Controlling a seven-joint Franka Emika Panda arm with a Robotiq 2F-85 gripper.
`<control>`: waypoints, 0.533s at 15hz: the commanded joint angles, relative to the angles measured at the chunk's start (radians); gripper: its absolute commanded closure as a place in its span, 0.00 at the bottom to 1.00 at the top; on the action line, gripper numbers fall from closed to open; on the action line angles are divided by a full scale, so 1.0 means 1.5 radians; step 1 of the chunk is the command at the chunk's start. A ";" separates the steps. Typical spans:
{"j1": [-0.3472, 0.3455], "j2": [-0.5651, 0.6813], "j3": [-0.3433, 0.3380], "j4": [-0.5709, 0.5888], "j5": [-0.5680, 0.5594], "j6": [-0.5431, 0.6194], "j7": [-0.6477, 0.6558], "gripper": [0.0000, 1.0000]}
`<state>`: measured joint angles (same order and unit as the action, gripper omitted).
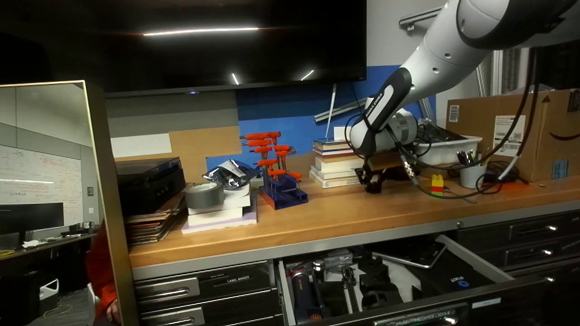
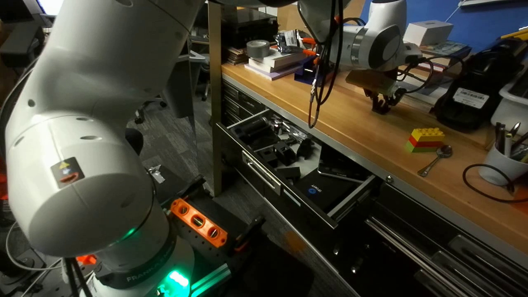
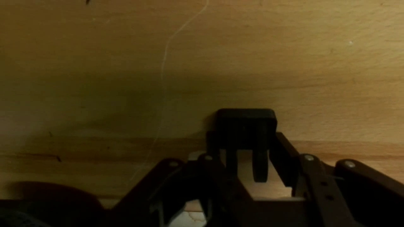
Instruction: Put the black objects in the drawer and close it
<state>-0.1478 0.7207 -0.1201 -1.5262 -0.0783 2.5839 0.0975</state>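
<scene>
While the drawer (image 2: pixel 351 196) is standing open below the benchtop (image 2: pixel 359 123), the claw (image 3: pixel 246 140) is gripping a black object (image 3: pixel 246 116) on the benchtop, where bricks (image 2: pixel 426 140) are also sitting.

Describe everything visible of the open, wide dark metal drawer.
This wide, shallow, dark, metal-looking drawer stands open below the wooden worktop. Its front bears a silvery metal handle and a pale strip; the side walls look light grey. Inside lie a dark cylinder, a flat black piece and more; the jaws don't touch it.
</scene>
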 commanded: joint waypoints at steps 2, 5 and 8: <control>0.059 -0.065 -0.039 -0.058 -0.013 -0.089 0.075 0.78; 0.111 -0.117 -0.056 -0.117 -0.040 -0.140 0.143 0.78; 0.159 -0.178 -0.057 -0.196 -0.070 -0.171 0.210 0.78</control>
<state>0.0181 0.5845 -0.1863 -1.6671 -0.1333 2.3612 0.3125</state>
